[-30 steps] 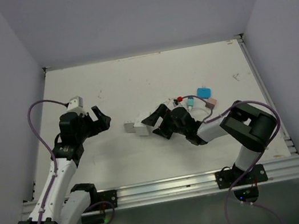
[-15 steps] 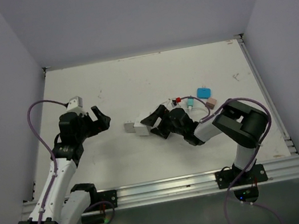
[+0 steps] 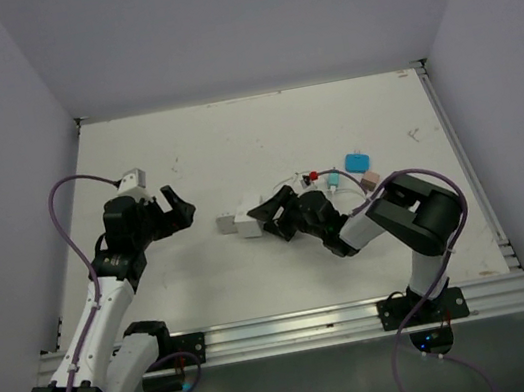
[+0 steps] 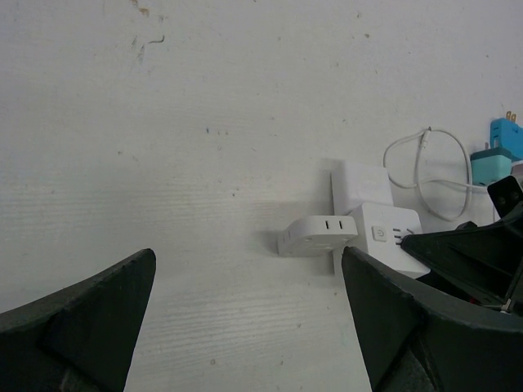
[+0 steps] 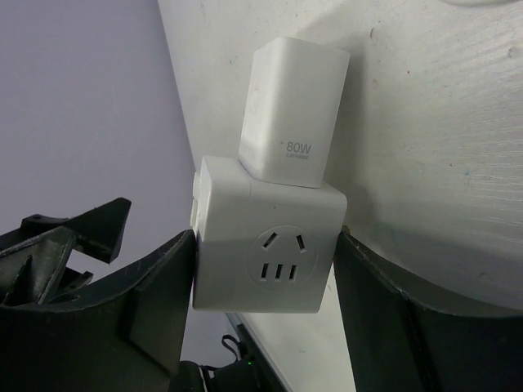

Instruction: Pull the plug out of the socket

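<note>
The socket [image 5: 265, 257], a white cube with slot holes, lies on the table left of centre [image 3: 247, 226]. My right gripper [image 5: 265, 245] is shut on it, one black finger against each side; it also shows in the top view [image 3: 262, 219]. A white 80W plug block [image 5: 294, 114] sits in the cube's far face. A small rounded white piece [image 4: 319, 235] sticks out of the cube's left side. My left gripper [image 3: 179, 202] is open and empty, to the left of the socket [image 4: 384, 233], apart from it; its fingers frame the left wrist view [image 4: 245, 261].
Behind the right gripper lie a white cable loop [image 3: 292, 179], a red-tipped connector [image 3: 314, 176], a blue adapter [image 3: 357, 160] and a pink block [image 3: 373, 178]. Purple walls enclose the table. A metal rail [image 3: 466, 170] runs along its right edge.
My right arm has folded, its elbow shifting left, and its gripper has edged left onto the socket. The left arm has not moved.
</note>
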Robot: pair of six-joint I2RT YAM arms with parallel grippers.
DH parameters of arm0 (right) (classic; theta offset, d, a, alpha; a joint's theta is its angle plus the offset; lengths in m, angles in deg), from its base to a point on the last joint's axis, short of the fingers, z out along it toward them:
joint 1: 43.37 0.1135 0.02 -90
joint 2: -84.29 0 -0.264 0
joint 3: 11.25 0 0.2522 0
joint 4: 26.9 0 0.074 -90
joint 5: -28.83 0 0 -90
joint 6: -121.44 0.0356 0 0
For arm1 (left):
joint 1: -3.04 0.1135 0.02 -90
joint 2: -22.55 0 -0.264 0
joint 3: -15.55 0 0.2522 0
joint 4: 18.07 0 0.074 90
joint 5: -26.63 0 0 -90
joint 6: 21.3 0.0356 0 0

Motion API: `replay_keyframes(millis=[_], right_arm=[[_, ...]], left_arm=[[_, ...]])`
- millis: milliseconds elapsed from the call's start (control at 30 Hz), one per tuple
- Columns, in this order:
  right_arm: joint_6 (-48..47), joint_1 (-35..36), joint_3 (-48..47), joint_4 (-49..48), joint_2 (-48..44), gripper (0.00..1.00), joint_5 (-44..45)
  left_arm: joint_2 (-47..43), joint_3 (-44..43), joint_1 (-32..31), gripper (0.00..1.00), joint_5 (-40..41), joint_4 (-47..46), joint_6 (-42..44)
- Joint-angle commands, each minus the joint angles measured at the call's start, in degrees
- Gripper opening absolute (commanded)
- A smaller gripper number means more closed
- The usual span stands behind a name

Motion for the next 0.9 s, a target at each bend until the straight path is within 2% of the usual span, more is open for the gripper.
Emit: replay_keyframes(millis=[0,67,300,467,600,733,867], right_arm=[[0.9,-1.2,0.8,-7.2,-0.1,0.13,-0.9],[0.4,-2.7,1.3,-7.5,-0.6,0.0,-3.1],[-3.3,-8.9,0.6,-1.7,-4.9,0.0,-14.1],[-3.5,-13.4,-0.8,-3.8,-4.2,0.0,-25.8],[-3.3,-15.5,-2.3,-6.0,-2.8,0.0,-33.6],[-3.0,-17.0,-3.8,-7.5,-2.4,0.0,-40.6],[-4.8,-19.2,-5.0,-5.3,-4.1,0.0,-45.4]], left_arm=[[0.1,0.8,0.7,1.0,-2.5,-3.3,0.4],[0.1,1.0,0.7,0.99,-3.3,-3.7,0.8],[0.0,1.9,0.7,0.99,-13.2,-8.0,3.7],[-0.7,3.0,0.6,0.99,-22.2,-12.8,4.5],[-1.2,3.5,0.3,0.98,-26.4,-15.4,5.7],[-1.8,4.0,-3.4,0.95,-27.1,-17.1,6.5],[-2.3,3.3,-9.9,0.95,-22.0,-16.6,8.3]])
